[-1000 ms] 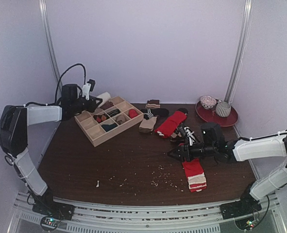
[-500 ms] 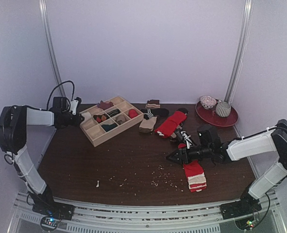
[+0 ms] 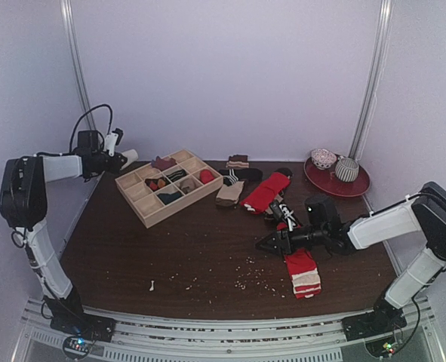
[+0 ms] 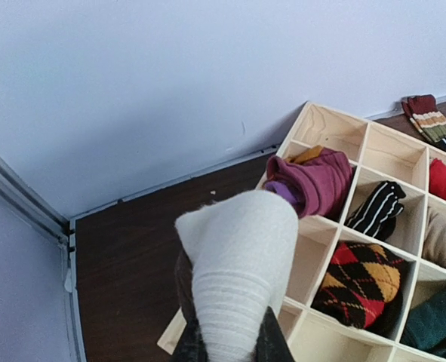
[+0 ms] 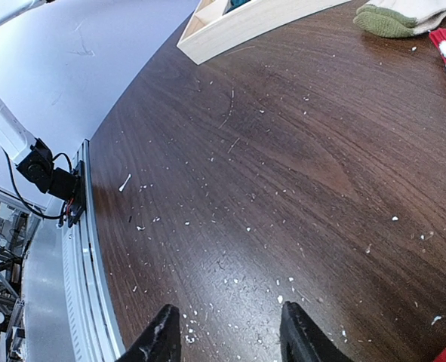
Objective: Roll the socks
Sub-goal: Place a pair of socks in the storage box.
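The red sock with a white-striped end [image 3: 302,273] lies flat at the right front of the table. A cream sock with a darker end [image 3: 229,193] lies right of the wooden tray; it also shows in the right wrist view [image 5: 404,15]. My right gripper [image 3: 267,243] is open and empty, low over bare crumbed wood just left of the red striped sock; its fingers are spread wide in the right wrist view [image 5: 226,339]. My left gripper [image 3: 123,159] is shut on a white rolled sock [image 4: 238,271], held beyond the tray's far left corner.
The wooden compartment tray [image 3: 152,216] holds several rolled socks; its rim shows in the left wrist view [image 4: 311,107]. A plain red sock [image 3: 266,192], a black-and-white striped sock [image 3: 287,208] and a brown banded sock [image 3: 238,161] lie behind. A red plate [image 3: 358,185] with bowls sits back right.
My left gripper has moved left from over the tray's far corner to beyond its left edge, still holding the white roll. My right gripper has edged slightly left.
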`<move>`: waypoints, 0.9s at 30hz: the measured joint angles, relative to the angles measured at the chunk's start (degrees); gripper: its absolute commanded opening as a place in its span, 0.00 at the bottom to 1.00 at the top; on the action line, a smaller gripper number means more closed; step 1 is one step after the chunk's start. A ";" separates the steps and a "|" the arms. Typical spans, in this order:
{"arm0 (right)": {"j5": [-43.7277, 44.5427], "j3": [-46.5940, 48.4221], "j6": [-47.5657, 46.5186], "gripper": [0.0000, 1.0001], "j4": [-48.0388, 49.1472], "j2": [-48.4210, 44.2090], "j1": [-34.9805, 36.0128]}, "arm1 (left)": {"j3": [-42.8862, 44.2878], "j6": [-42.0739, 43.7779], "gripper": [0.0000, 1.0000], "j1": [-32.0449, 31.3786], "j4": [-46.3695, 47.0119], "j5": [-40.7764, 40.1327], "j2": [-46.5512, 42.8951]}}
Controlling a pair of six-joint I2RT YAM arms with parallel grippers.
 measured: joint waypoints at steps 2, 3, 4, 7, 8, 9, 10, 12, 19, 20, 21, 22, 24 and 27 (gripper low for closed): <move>-0.20 0.02 -0.02 0.45 0.00 0.02 -0.11 | 3.54 1.53 0.00 0.00 -0.70 0.63 2.82; -0.26 0.02 -0.04 0.45 0.00 0.02 -0.15 | 5.22 2.34 0.00 0.00 -1.25 0.85 4.20; -0.31 0.04 -0.07 0.45 -0.02 0.02 -0.20 | 6.23 3.06 0.00 0.00 -1.62 1.03 5.38; -0.37 0.28 -0.22 0.45 -0.22 0.02 -0.28 | 6.51 4.46 0.00 0.00 -2.58 1.33 7.15; -0.37 0.37 -0.24 0.45 -0.26 0.04 -0.33 | 6.01 4.72 0.00 0.00 -2.80 1.36 7.41; -0.37 0.46 -0.26 0.45 -0.31 0.04 -0.37 | 5.33 4.92 0.00 0.00 -3.02 1.36 7.48; -0.37 0.48 -0.26 0.45 -0.33 0.04 -0.37 | 4.66 5.14 0.00 0.00 -3.04 1.42 7.48; -0.39 0.50 -0.26 0.45 -0.39 0.07 -0.39 | 3.69 5.60 0.00 0.00 -3.08 1.62 7.48; -0.79 0.52 -0.76 0.45 -0.92 0.17 -0.42 | 2.29 8.41 0.00 0.11 -4.37 1.70 7.67; -0.83 0.52 -0.87 0.45 -0.92 0.17 -0.42 | 2.36 9.01 0.00 0.20 -4.96 1.73 7.87; -0.87 0.52 -1.07 0.44 -0.92 0.17 -0.42 | 2.69 9.57 0.00 0.33 -5.49 1.81 8.17; -0.96 0.52 -1.14 0.44 -0.90 0.17 -0.42 | 3.17 10.12 0.00 0.52 -5.99 2.03 8.61; -1.16 0.52 -1.27 0.44 -0.87 0.26 -0.42 | 3.89 11.19 0.00 0.98 -6.56 2.80 9.18; -1.38 0.50 -1.42 0.42 -0.85 0.55 -0.42 | 4.44 13.05 0.00 1.81 -7.43 3.96 9.60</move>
